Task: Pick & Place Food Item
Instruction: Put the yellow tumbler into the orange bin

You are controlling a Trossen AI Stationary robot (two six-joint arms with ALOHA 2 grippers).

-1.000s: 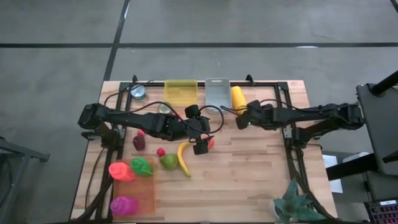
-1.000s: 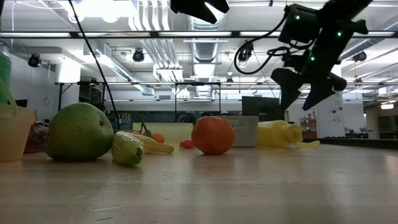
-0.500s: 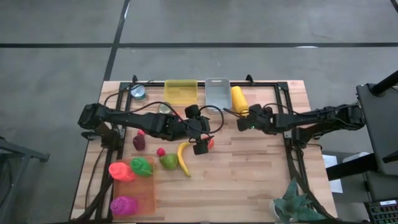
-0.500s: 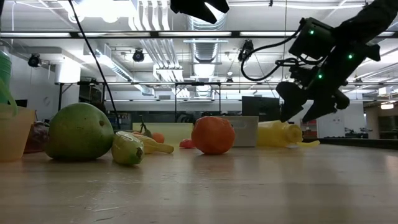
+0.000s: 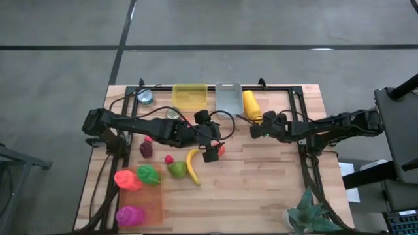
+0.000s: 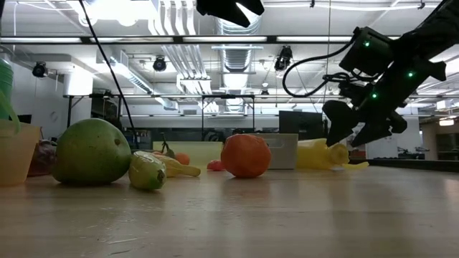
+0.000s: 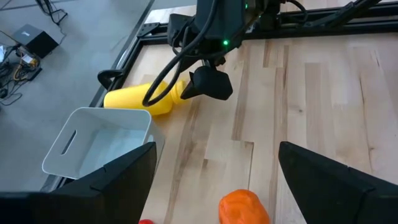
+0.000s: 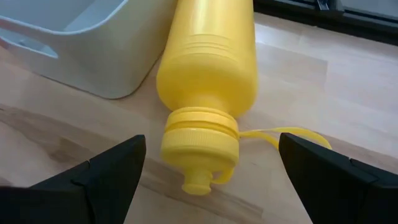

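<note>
Looking down on the wooden tabletop [image 5: 261,176], we see our right gripper [image 5: 255,128] reached in toward the far middle, its fingers [image 8: 106,171] spread wide and holding nothing. They point at the capped end of a yellow bottle [image 8: 208,74], which lies on its side just ahead of them, apart from both tips. The bottle [image 5: 251,104] rests beside a pale grey bin [image 5: 228,96]; the right wrist view shows the two close together, though we cannot tell whether they touch. A yellow bin [image 5: 190,94] sits on the grey bin's other side.

In the low view the right gripper [image 6: 351,132] hangs just above the tabletop, close in front of the bottle [image 6: 319,154].

Our left gripper [image 5: 210,151] is out over the middle of the tabletop, fingers [image 7: 106,180] likewise wide apart and empty. An orange fruit [image 7: 244,208] lies on the tabletop well below them, untouched. From above it shows at the gripper's edge [image 5: 222,150].

Near the left arm lie a banana [image 5: 192,166], a green pear [image 5: 177,170], a small red piece [image 5: 169,159] and a dark purple piece [image 5: 146,149]. An orange tray [image 5: 157,205] at the near left holds a green item [image 5: 149,174], a pink-orange one [image 5: 127,179] and a magenta one [image 5: 129,215]. A potted plant [image 5: 312,215] stands at the near right corner.
</note>
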